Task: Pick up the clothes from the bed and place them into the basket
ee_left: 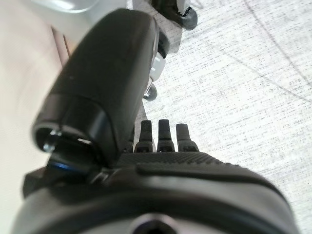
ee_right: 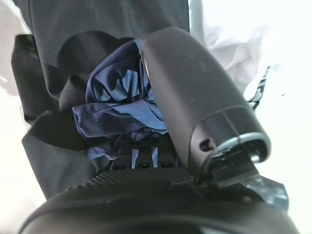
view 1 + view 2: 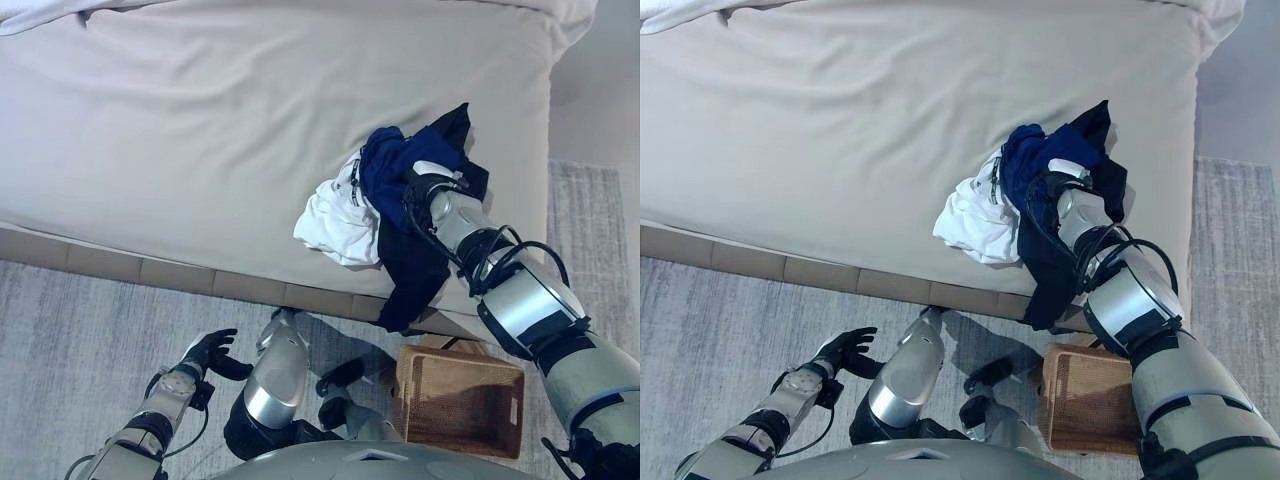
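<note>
A pile of clothes lies near the bed's (image 3: 200, 120) front right edge: a white garment (image 3: 335, 220), a blue garment (image 3: 395, 165) and a dark garment (image 3: 410, 275) that hangs over the edge. My right hand (image 2: 195, 87) is pushed into the pile from the right. In the right wrist view its thumb and fingers are open around the bunched blue garment (image 2: 114, 112). A brown wicker basket (image 3: 460, 400) stands on the floor below the pile. My left hand (image 3: 205, 352) hangs low over the rug at the lower left, open and empty.
The bed's tan base board (image 3: 150, 272) runs along the front edge above a grey rug (image 3: 80, 320). A white cover (image 3: 40, 12) lies bunched at the bed's far left corner. The rug also lies right of the bed.
</note>
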Motion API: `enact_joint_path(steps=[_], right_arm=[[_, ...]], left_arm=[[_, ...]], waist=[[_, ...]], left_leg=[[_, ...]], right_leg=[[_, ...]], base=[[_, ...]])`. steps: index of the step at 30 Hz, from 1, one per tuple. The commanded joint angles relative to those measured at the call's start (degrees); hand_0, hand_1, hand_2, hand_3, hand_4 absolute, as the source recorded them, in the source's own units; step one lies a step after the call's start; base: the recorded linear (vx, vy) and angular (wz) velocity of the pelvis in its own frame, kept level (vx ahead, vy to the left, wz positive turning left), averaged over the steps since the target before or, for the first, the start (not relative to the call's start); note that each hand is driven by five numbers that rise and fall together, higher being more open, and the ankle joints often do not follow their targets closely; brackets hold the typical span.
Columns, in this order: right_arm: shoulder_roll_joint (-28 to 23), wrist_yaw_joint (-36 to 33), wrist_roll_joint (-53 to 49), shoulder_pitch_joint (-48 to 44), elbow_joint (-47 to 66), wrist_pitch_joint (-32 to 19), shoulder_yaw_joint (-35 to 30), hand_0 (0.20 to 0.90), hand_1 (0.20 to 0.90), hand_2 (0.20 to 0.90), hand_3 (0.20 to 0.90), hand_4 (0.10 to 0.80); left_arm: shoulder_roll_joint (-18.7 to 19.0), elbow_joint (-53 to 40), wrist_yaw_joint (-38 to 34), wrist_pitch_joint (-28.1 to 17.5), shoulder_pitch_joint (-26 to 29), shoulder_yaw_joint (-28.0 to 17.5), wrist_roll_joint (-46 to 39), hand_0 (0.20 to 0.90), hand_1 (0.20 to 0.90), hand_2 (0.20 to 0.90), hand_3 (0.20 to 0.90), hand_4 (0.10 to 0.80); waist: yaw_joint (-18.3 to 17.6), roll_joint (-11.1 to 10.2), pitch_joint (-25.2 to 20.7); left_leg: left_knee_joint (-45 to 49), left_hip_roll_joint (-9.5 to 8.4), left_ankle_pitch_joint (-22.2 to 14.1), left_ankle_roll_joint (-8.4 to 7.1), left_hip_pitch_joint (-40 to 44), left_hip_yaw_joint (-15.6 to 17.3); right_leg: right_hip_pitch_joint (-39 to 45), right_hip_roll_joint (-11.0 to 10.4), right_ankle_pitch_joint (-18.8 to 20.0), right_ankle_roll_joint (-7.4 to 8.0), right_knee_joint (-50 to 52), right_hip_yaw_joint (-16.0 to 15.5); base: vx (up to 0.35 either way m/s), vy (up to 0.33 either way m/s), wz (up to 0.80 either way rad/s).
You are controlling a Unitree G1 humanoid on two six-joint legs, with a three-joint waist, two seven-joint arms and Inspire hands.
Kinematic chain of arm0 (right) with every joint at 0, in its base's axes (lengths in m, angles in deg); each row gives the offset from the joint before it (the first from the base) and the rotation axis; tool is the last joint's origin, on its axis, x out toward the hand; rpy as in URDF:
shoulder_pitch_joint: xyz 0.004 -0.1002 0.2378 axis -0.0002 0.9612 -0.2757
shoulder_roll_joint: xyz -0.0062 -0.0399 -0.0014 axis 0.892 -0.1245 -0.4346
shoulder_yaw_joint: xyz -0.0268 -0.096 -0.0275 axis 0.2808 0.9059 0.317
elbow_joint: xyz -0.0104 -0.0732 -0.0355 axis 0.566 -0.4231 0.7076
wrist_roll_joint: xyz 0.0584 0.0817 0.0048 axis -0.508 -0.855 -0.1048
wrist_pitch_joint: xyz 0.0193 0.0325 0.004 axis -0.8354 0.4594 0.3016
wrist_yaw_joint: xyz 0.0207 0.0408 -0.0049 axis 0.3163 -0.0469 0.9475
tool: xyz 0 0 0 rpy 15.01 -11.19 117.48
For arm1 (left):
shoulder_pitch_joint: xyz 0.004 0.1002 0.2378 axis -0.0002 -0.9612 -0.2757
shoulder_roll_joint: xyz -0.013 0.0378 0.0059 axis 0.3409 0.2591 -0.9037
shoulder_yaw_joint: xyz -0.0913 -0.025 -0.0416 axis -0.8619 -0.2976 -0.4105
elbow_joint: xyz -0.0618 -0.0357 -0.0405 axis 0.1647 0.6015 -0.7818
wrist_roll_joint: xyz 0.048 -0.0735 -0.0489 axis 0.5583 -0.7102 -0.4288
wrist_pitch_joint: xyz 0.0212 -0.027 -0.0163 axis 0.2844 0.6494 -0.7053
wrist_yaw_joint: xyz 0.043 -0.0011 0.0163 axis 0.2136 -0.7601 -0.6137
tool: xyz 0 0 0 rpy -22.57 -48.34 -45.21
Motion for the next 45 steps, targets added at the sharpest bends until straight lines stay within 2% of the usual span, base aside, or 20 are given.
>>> enact_joint_path(steps=[1,2,3,4,7,8,11,12,13,15,23,27,34,37,42,45], right_arm=[[-3.17,-3.67,4.53,-9.52,1.06,3.10,3.81,0.900,0.900,0.900,0.900,0.800],[-3.39,-3.73,4.99,-10.04,0.80,3.25,4.00,0.900,0.900,0.900,0.900,0.800],[-3.59,-4.32,4.46,-10.52,0.72,3.40,4.20,0.481,0.481,0.481,0.411,0.311],[-3.84,-5.60,3.40,-11.19,0.63,3.38,4.42,0.300,0.300,0.300,0.200,0.100],[-4.77,-12.47,0.78,-12.48,1.75,1.50,4.38,0.300,0.300,0.300,0.200,0.100],[-5.30,-17.63,-0.71,-13.55,3.16,-0.43,4.40,0.300,0.300,0.300,0.200,0.100],[-7.23,-27.25,-3.29,-14.96,11.56,-1.95,3.33,0.300,0.300,0.300,0.200,0.100],[-7.65,-27.75,-3.49,-15.15,13.04,-1.69,3.25,0.300,0.300,0.300,0.200,0.100],[-9.21,-32.05,-4.08,-15.57,18.19,-2.50,2.41,0.300,0.300,0.300,0.200,0.100],[-11.11,-35.97,-3.75,-15.79,22.51,-3.59,0.92,0.300,0.300,0.300,0.200,0.100],[-21.05,-37.72,-3.26,-16.54,32.66,-3.88,-2.01,0.300,0.300,0.300,0.200,0.100],[-26.59,-37.34,-4.02,-16.31,35.74,-3.33,-4.30,0.300,0.300,0.300,0.200,0.100],[-32.45,-41.20,-8.68,-17.14,38.68,-3.26,-7.04,0.300,0.300,0.300,0.200,0.100],[-34.80,-42.89,-12.63,-18.23,38.85,-3.97,-8.64,0.300,0.300,0.300,0.200,0.100],[-38.82,-42.60,-17.74,-21.63,37.19,-4.05,-7.72,0.300,0.300,0.300,0.200,0.100],[-41.22,-38.22,-20.94,-22.83,34.49,-3.43,-7.01,0.300,0.300,0.300,0.200,0.100]], left_arm=[[1.32,-1.04,-0.47,-1.70,-2.35,3.26,-2.94,0.900,0.900,0.900,0.900,0.800],[1.26,-1.29,-0.57,-1.91,-2.44,3.32,-3.35,0.900,0.900,0.900,0.900,0.800],[1.13,-1.66,-0.77,-2.12,-2.58,3.31,-3.56,0.900,0.900,0.900,0.900,0.800],[1.01,-2.03,-0.92,-2.19,-2.62,3.35,-3.86,0.900,0.900,0.900,0.900,0.800],[0.88,-3.06,-1.26,-1.94,-2.75,3.56,-4.23,0.900,0.900,0.900,0.900,0.800],[0.89,-3.20,-1.48,-1.84,-2.86,3.66,-4.42,0.900,0.900,0.900,0.900,0.800],[0.93,-3.30,-2.23,-1.90,-3.87,3.28,-4.10,0.900,0.900,0.900,0.900,0.800],[0.98,-3.26,-2.29,-1.90,-3.99,3.17,-4.10,0.900,0.900,0.900,0.900,0.800],[1.25,-2.90,-2.51,-2.32,-4.44,2.70,-3.87,0.900,0.900,0.900,0.900,0.800],[1.57,-2.17,-2.67,-2.83,-4.68,2.40,-3.28,0.900,0.900,0.900,0.900,0.800],[3.10,-0.99,-1.36,-3.29,-6.94,1.47,-1.63,0.900,0.900,0.900,0.900,0.800],[3.39,-0.60,-1.04,-1.48,-8.25,0.52,0.79,0.900,0.900,0.900,0.900,0.800],[2.95,2.26,-1.45,0.50,-10.43,0.06,4.99,0.900,0.900,0.900,0.900,0.800],[2.65,3.85,-1.55,1.43,-11.04,0.16,5.38,0.900,0.900,0.900,0.900,0.800],[2.91,5.26,-0.07,2.30,-10.80,0.49,5.38,0.900,0.900,0.900,0.900,0.800],[2.86,5.30,1.27,2.85,-10.18,0.23,5.51,0.900,0.900,0.900,0.900,0.800]], waist=[[0.42,1.38,2.76],[0.40,1.53,3.17],[0.38,1.63,3.56],[0.38,1.74,3.95],[0.11,1.87,4.74],[-0.16,1.82,4.86],[-1.13,0.95,4.48],[-1.26,0.78,4.35],[-1.93,0.12,3.84],[-2.59,-0.51,3.05],[-5.56,-2.00,-2.60],[-7.06,-2.93,-6.83],[-10.37,-4.02,-13.11],[-12.84,-3.76,-16.00],[-17.20,-2.72,-19.00],[-19.92,-1.81,-20.36]], left_leg=[[-2.87,0.39,-2.67,5.98,0.83,5.27],[-2.91,0.40,-2.43,5.94,0.41,5.27],[-2.97,0.45,-2.23,5.90,-0.02,5.34],[-3.03,0.45,-2.00,5.85,-0.47,5.38],[-2.99,0.44,-1.83,5.83,-1.24,5.58],[-2.89,0.54,-2.02,5.76,-1.32,5.85],[-2.59,0.88,-2.94,5.69,-0.72,6.69],[-2.56,0.93,-3.08,5.67,-0.61,6.80],[-2.41,1.15,-3.68,5.64,-0.07,7.25],[-1.91,0.74,-2.82,6.10,-0.13,7.71],[-2.87,1.12,-4.95,6.51,4.82,8.98],[-3.46,1.39,-6.15,6.72,8.37,9.68],[-3.74,1.18,-8.16,7.42,13.13,11.27],[-3.55,1.01,-9.32,7.93,15.54,12.60],[-3.13,1.13,-10.65,8.22,18.46,15.89],[-2.92,1.35,-11.39,8.25,19.88,18.20]], right_leg=[[-0.65,-1.98,-2.29,0.39,8.01,2.83],[-1.06,-1.89,-2.27,0.46,7.95,2.78],[-1.43,-1.84,-2.17,0.50,7.83,2.73],[-1.78,-1.76,-2.01,0.60,7.63,2.65],[-2.59,-1.58,-1.45,0.81,7.20,2.76],[-2.81,-1.48,-1.24,0.95,7.00,3.00],[-2.60,-1.17,-0.83,1.13,6.57,3.72],[-2.58,-1.15,-0.82,1.13,6.56,3.84],[-2.46,-1.10,-0.85,1.10,6.67,4.25],[-2.69,-1.53,0.37,0.90,6.70,4.20],[-0.60,-1.81,-0.20,1.27,6.75,7.08],[1.99,-1.81,-0.50,1.61,6.29,7.92],[4.42,-2.04,0.02,2.24,6.34,9.36],[5.35,-2.01,-0.43,2.45,7.02,11.05],[6.14,-1.68,-0.82,2.30,7.37,14.16],[5.98,-1.34,-0.90,1.91,7.74,15.96]], base=[[-0.085,0.044,0.00],[-0.074,0.031,-0.01],[-0.078,0.029,-0.02],[-0.088,0.025,0.00],[-0.065,0.019,0.00],[-0.039,0.019,0.00],[-0.010,0.009,-0.02],[0.004,0.002,-0.10],[-0.066,0.060,-0.19],[-0.055,0.055,-0.23],[0.083,0.023,-0.14],[0.144,-0.005,-0.17],[0.101,-0.020,-0.16],[0.049,0.000,-0.34],[0.013,-0.010,-0.41],[-0.001,-0.032,-0.42]])
